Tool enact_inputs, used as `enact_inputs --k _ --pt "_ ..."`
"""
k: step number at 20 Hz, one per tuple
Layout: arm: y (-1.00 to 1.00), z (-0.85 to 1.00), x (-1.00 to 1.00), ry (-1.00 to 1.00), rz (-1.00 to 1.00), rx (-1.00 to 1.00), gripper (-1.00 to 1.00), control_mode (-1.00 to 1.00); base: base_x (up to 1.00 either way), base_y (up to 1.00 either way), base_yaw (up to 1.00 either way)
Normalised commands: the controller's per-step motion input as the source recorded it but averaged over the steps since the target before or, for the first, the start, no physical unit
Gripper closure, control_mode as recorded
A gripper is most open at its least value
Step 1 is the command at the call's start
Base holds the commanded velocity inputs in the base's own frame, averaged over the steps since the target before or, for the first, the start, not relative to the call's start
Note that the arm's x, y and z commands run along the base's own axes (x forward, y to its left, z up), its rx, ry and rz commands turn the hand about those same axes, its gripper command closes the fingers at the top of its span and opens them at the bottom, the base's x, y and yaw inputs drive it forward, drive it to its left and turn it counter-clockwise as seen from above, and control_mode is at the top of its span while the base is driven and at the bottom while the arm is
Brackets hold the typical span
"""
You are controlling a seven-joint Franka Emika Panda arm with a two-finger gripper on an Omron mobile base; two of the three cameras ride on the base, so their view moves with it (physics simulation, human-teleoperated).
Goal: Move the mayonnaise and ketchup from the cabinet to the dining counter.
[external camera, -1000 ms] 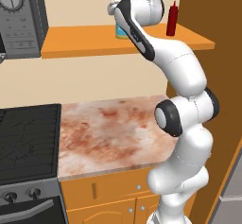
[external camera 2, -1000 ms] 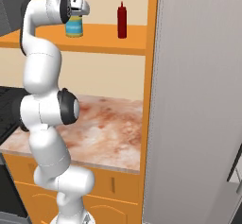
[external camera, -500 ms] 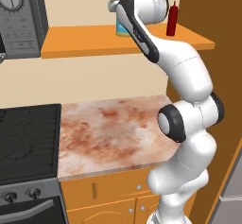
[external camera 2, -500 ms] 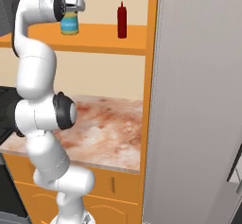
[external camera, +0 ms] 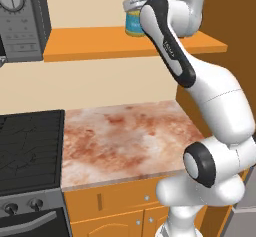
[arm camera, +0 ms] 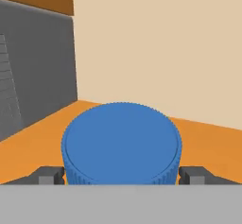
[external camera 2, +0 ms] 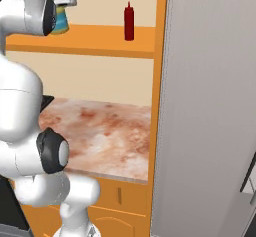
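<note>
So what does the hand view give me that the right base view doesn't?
Hand view alone: the pincer closed on the jar, one finger on each side of the mayonnaise lid, plus a grey appliance wall on its left.

Right base view alone: the ketchup upright further along the cabinet, the marbled worktop below, and a tall grey panel.

Both: the mayonnaise jar held just above the orange shelf board, against the beige wall.

Hand camera close above mayonnaise [arm camera: 122,142]
</note>
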Motion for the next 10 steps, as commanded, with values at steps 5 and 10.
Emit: enact_inputs --k 5,10 --pt "0.0 -0.02 -1.0 -0.07 0.2 -0.02 1.0 -1.0 0.0 0.0 0.0" --pt "0.0 0.0 -1.0 -0.01 0.18 -0.02 1.0 -1.0 0.0 0.0 0.0"
